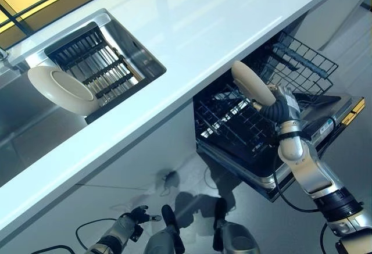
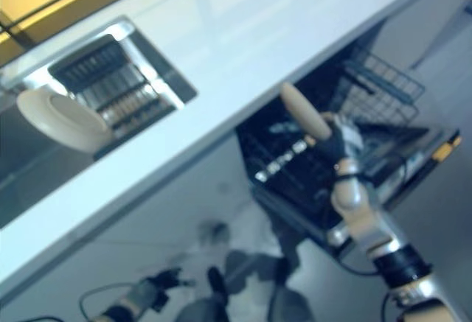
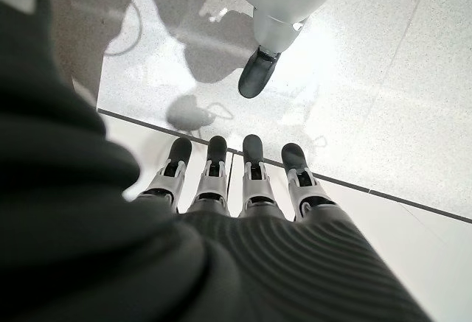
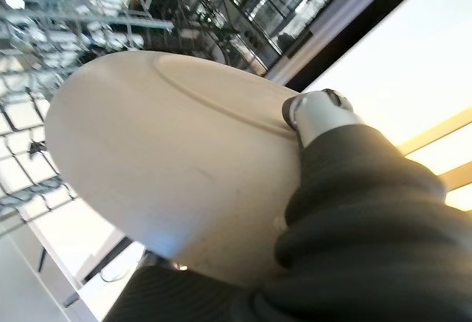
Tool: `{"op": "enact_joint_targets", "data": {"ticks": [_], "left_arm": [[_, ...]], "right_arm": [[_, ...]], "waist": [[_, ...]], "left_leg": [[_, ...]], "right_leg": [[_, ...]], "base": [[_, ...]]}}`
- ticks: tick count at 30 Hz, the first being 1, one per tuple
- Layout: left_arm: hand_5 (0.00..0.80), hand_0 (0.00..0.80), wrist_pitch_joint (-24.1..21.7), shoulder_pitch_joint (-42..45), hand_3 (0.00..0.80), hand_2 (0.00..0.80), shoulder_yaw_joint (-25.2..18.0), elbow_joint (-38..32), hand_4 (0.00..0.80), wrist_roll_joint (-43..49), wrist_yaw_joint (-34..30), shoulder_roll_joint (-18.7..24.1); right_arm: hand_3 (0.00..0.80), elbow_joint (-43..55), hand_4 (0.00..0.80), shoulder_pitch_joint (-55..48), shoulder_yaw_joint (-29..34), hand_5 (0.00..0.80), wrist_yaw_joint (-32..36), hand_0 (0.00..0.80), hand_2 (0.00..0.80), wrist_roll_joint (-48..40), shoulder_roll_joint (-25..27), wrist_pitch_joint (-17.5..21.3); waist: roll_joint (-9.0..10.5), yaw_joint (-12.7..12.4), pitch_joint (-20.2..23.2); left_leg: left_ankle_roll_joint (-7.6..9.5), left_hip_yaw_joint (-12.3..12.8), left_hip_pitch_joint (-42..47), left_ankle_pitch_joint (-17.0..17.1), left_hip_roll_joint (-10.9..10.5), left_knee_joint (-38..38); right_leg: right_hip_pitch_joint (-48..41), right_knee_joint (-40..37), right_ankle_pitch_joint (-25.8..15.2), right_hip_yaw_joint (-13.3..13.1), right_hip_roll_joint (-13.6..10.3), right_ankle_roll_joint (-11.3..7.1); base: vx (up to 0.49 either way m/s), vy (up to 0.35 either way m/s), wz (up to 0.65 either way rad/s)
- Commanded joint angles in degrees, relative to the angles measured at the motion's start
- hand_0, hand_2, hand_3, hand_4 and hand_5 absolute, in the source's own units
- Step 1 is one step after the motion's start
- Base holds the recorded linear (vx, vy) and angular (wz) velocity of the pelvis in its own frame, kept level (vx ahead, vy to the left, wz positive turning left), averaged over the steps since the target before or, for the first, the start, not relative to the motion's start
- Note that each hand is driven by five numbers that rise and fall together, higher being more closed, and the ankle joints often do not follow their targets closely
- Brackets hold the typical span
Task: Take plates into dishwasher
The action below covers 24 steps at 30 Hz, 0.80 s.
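My right hand [image 1: 280, 110] grips a cream plate [image 1: 252, 82] by its edge and holds it on its side over the black wire rack [image 1: 232, 127] of the open dishwasher. The right wrist view shows the plate's [image 4: 169, 160] underside with my thumb [image 4: 313, 110] hooked over its rim. A second cream plate [image 1: 61, 89] leans upright in the sink's drying rack [image 1: 93, 62] at the far left. My left hand [image 1: 129, 222] hangs low near the floor, fingers [image 3: 251, 178] straight and holding nothing.
A long white countertop [image 1: 192, 39] runs diagonally across the view, over the dishwasher's back part. The pulled-out upper basket [image 1: 305, 62] sits at the right. The dishwasher door [image 1: 325, 127] lies folded down beneath the rack.
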<state>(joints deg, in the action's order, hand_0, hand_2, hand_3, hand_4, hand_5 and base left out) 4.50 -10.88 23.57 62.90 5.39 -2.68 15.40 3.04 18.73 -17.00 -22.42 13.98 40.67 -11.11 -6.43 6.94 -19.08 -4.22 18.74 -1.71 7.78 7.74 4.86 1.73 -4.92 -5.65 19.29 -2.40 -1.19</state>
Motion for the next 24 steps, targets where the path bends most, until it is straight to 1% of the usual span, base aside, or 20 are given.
{"op": "enact_joint_targets", "data": {"ticks": [1,11,16,24], "left_arm": [[0.000,0.000,0.6,-0.6,0.000,0.000,0.5,-0.4,0.000,-1.4,0.8,1.7],[0.000,0.000,1.3,-0.9,0.000,0.000,1.2,-1.1,0.000,-1.5,0.5,1.8],[0.000,0.000,1.5,-1.0,0.000,0.000,1.3,-1.2,0.000,-1.3,0.3,1.8],[0.000,0.000,1.8,-1.4,0.000,0.000,1.3,-1.6,0.000,-0.9,-0.3,2.1]], "right_arm": [[0.800,0.2,0.800,2.9,-2.2,0.800,-2.3,0.800,0.800,-0.1,-3.1,3.1],[0.800,-6.6,0.800,3.8,-5.2,0.800,-1.0,0.800,0.800,-0.5,-4.8,1.3],[0.800,-10.1,0.800,4.0,-6.1,0.800,-0.5,0.800,0.800,0.5,-5.6,1.3],[0.800,-14.5,0.800,5.5,-7.3,0.800,1.8,0.800,0.800,1.9,-6.4,0.0]], "waist": [[5.22,0.7,0.5],[4.83,0.2,-0.1],[4.74,-0.2,-0.3],[4.57,-0.8,-0.9]], "left_leg": [[1.74,4.5,-0.5,-7.7,-3.7,-0.2],[1.53,4.3,-0.8,-7.5,-3.7,-0.4],[1.48,4.0,-0.9,-7.5,-3.7,-0.5],[1.37,3.3,-1.3,-7.5,-3.8,-0.9]], "right_leg": [[-1.2,5.5,12.7,-1.8,2.0,1.18],[-1.1,5.8,13.0,-1.2,1.7,1.41],[-1.0,6.0,13.2,-0.8,1.6,1.54],[-0.7,6.7,13.6,-0.3,1.4,1.76]], "base": [[0.000,0.000,0.00],[0.000,0.000,0.00],[0.000,0.000,0.00],[0.000,0.000,0.00]]}}
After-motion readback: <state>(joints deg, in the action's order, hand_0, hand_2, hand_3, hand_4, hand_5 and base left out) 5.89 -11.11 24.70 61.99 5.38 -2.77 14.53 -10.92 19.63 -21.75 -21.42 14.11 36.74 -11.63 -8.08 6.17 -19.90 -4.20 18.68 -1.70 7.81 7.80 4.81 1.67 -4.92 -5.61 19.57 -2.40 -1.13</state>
